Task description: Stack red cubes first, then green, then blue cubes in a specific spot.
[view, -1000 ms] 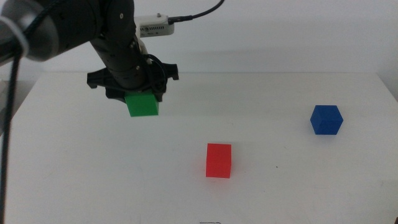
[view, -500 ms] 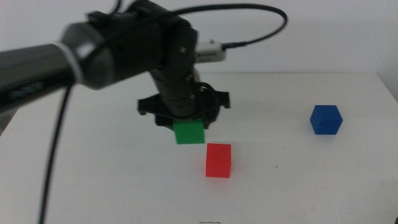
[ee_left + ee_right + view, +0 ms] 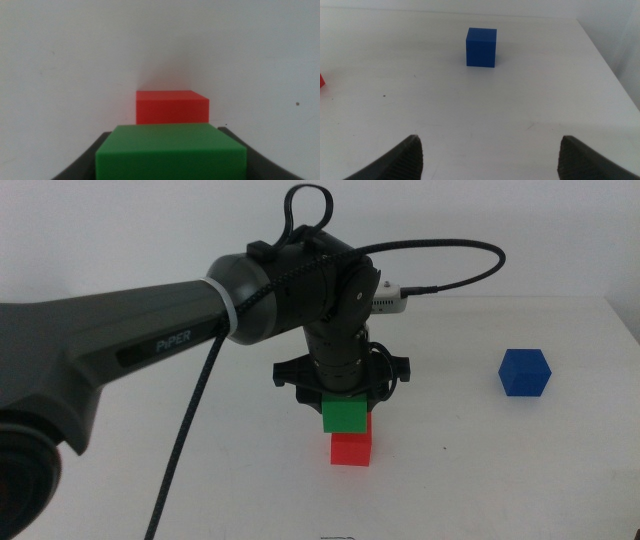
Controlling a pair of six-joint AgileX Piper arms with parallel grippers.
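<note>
The left gripper (image 3: 345, 402) has its jaws clamped on the green cube (image 3: 344, 415) and hangs right over the red cube (image 3: 351, 450), with the green one just above the red top (can't tell if they're touching). The right gripper (image 3: 490, 155) sits low over the white table (image 3: 480, 470) with jaws spread wide and nothing between them, the blue cube (image 3: 481, 47) well ahead of it.

The red cube (image 3: 351, 450), green cube (image 3: 344, 416) and blue cube (image 3: 525, 372) look like smooth, matt plastic. The tabletop (image 3: 500, 470) is plain matt white with faint specks. The left gripper (image 3: 343, 390) is dark matt plastic, its arm's casing slightly sheened.
</note>
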